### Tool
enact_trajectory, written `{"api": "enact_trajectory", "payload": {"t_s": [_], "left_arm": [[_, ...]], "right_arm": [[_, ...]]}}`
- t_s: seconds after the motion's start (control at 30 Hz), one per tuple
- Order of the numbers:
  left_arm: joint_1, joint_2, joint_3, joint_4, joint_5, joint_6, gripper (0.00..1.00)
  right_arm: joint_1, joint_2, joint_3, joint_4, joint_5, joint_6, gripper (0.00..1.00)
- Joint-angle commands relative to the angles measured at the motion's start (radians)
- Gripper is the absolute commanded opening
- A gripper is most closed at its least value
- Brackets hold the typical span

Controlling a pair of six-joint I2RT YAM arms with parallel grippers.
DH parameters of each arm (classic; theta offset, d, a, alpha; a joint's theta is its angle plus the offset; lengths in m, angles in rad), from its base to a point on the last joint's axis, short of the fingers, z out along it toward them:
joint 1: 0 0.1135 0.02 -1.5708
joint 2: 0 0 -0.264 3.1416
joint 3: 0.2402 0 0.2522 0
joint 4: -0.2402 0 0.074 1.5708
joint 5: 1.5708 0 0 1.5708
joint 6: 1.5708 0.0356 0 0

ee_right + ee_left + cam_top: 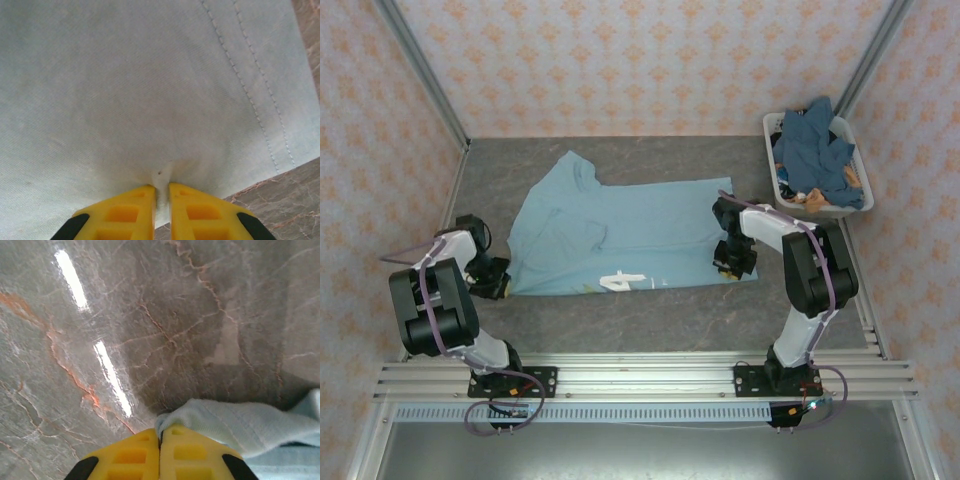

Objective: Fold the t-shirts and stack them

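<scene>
A light sky-blue t-shirt (620, 232) lies spread on the grey marble table, a white printed mark near its front edge. My left gripper (502, 283) sits at the shirt's front left corner, its yellow fingers (125, 457) shut on a fold of the shirt's edge (240, 422). My right gripper (730, 262) is at the shirt's front right corner, shut on a pinch of the pale cloth (150, 100) between its yellow fingers (200, 212). Darker blue t-shirts (815, 150) are piled in the basket at the back right.
A white plastic basket (780, 185) stands at the table's back right corner, near the right arm. Patterned walls with metal frame posts close in the back and sides. Bare marble (150, 315) lies in front of the shirt and to its left.
</scene>
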Motion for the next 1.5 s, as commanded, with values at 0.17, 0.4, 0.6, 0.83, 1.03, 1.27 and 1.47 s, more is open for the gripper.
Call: {"api": "enact_trajectory", "payload": {"t_s": [0.17,0.4,0.6,0.83,1.03,1.27,1.47], "left_arm": [[-0.049,-0.115,0.085,-0.103,-0.132,0.037,0.44],[-0.224,-0.090,0.155,-0.086,-0.056,0.076,0.40],[-0.240,0.050,0.182,-0.076,-0.060,0.169,0.39],[-0.241,0.169,0.215,-0.039,-0.091,0.243,0.34],[-0.241,0.188,0.261,-0.045,-0.142,0.260,0.05],[-0.241,0.215,0.351,-0.133,-0.241,0.310,0.00],[-0.241,0.273,0.388,-0.154,-0.228,0.349,0.01]], "right_arm": [[-0.006,-0.037,-0.003,-0.090,0.054,-0.004,0.21],[0.001,-0.065,0.024,-0.077,0.020,-0.019,0.27],[0.010,-0.022,0.046,-0.056,-0.019,-0.021,0.29],[0.007,0.030,0.043,-0.070,0.017,-0.020,0.29],[0.005,0.048,0.037,-0.081,0.051,-0.011,0.29],[0.000,0.073,0.032,-0.090,0.077,-0.011,0.29],[-0.001,0.066,0.037,-0.082,0.057,-0.012,0.29]]}}
